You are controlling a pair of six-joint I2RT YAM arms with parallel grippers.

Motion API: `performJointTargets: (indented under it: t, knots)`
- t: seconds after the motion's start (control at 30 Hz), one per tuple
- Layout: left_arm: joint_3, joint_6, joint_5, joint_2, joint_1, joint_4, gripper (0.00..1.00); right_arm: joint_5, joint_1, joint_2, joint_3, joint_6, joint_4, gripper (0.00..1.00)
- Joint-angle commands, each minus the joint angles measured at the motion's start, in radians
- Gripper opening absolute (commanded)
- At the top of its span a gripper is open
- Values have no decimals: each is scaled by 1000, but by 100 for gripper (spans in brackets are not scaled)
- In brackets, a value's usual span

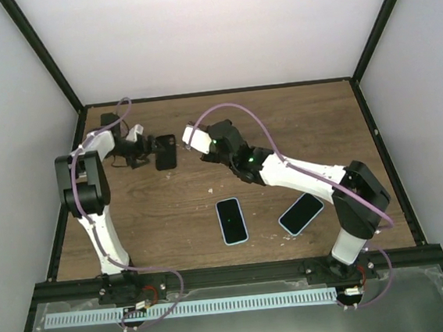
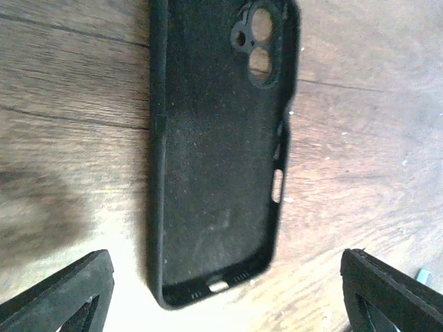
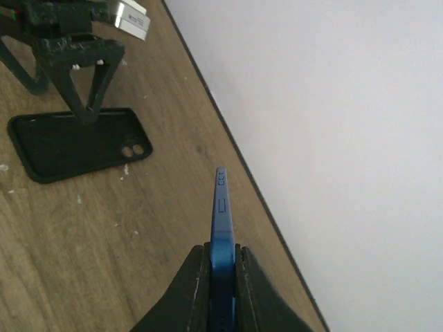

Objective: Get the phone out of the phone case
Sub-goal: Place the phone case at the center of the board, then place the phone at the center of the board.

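The black phone case point(image 2: 214, 152) lies empty on the wooden table, open side up, with its camera cutout at the far end. It also shows in the top view point(image 1: 165, 152) and in the right wrist view point(image 3: 76, 145). My left gripper point(image 2: 228, 304) is open, its fingers point(image 2: 62, 294) standing either side of the case's near end without touching it. My right gripper point(image 3: 221, 250) is shut on a blue phone point(image 3: 221, 207), held edge-on above the table to the right of the case. In the top view the right gripper point(image 1: 201, 140) is at the back middle.
Two more phones lie screen up on the front part of the table, one in a light blue case point(image 1: 231, 221) and one tilted to its right point(image 1: 301, 214). The table's back edge and white wall point(image 3: 332, 138) are close behind the held phone.
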Motion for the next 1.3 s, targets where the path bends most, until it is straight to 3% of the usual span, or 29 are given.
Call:
performJointTargets:
  t: [0.0, 0.13, 0.4, 0.63, 0.73, 1.03, 1.27]
  knots:
    - [-24, -48, 23, -100, 38, 6, 91, 76, 25, 5, 53, -69, 151, 1]
    - [-88, -122, 136, -223, 70, 61, 100, 155, 56, 18, -5, -193, 337, 1]
    - [-233, -344, 421, -440, 69, 237, 100, 259, 124, 86, -151, -508, 820, 1]
    - [-321, -454, 473, -562, -3, 357, 99, 282, 170, 143, -209, -690, 1044, 1]
    - [-343, -501, 471, -584, -41, 398, 93, 289, 186, 154, -215, -720, 1083, 1]
    - [-397, -649, 498, -616, -108, 589, 59, 292, 227, 162, -225, -748, 1120, 1]
    - [-420, -697, 503, -628, -119, 659, 52, 296, 246, 173, -231, -746, 1121, 1]
